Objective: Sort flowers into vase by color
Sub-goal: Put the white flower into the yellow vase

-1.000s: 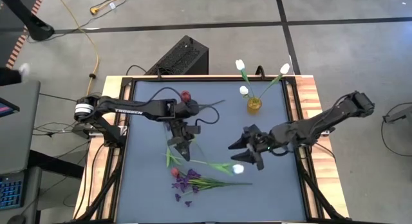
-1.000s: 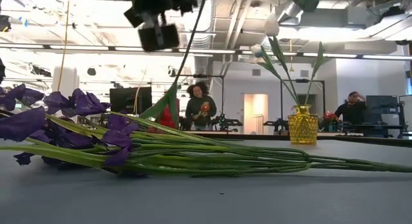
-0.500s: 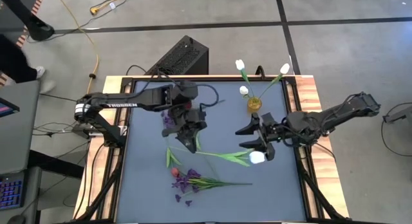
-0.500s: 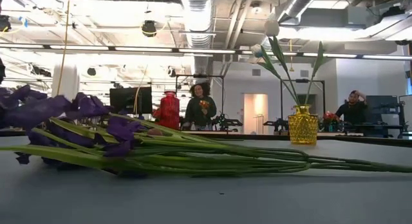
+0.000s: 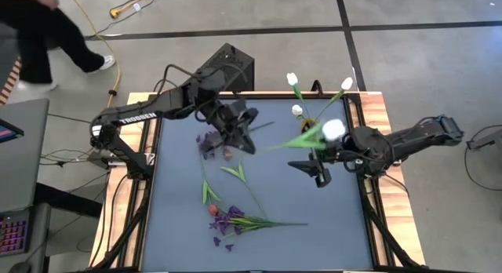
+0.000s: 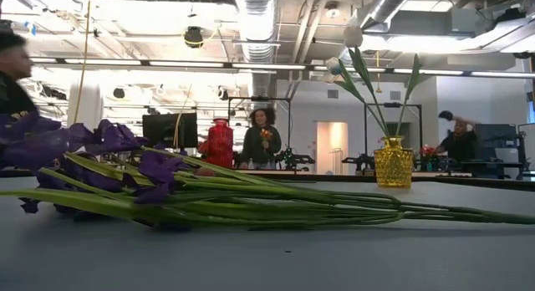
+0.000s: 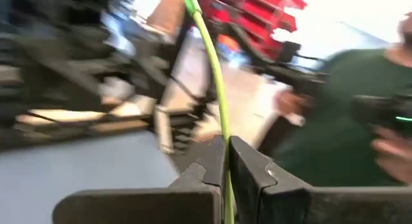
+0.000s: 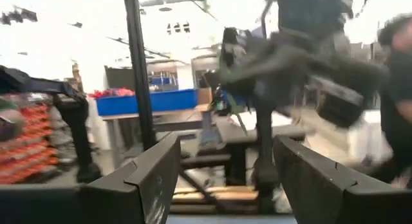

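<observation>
Two sets of fingers: left fingers (image 7: 226,161) pinched a green stem (image 7: 212,63) btwn them; right fingers (image 8: 219,166) stood wide, white tulip (image 5: 333,129) just beside, grip unclear.

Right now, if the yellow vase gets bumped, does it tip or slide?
Probably tips easily: the yellow vase is small and squat, while its white tulips stand far taller and lean outward. It looks glassy, so it is likely fragile, and it may slide on the smooth table.
</observation>
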You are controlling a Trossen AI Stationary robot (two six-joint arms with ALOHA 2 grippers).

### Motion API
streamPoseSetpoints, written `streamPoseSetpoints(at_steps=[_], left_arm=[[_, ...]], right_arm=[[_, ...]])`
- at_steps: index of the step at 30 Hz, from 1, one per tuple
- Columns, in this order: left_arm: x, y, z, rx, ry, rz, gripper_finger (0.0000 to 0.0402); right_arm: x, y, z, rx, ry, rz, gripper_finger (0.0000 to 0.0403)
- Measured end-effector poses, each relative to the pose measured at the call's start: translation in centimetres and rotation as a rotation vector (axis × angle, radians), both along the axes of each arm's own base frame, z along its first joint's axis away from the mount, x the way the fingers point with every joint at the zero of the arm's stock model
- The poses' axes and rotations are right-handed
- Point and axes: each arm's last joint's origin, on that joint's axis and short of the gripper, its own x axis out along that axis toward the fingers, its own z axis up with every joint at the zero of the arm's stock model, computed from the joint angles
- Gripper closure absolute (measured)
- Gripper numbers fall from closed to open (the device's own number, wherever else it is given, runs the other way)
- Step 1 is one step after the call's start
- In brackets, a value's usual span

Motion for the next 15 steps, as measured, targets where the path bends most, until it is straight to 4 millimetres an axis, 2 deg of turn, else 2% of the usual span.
streamPoseSetpoints(at_steps=[8, 15], left_arm=[[-1.2, -0.4, 2.2, 0.151, -0.179, 0.246, 0.0401], [-3.2, -2.0, 4.5, 0.289, -0.341, 0.377, 0.0401]], right_arm=[[3.0, -0.2, 3.6, -0.152, -0.073, -0.086, 0.0127], [4.0, -0.3, 6.4, -0.197, -0.102, -0.114, 0.0127]])
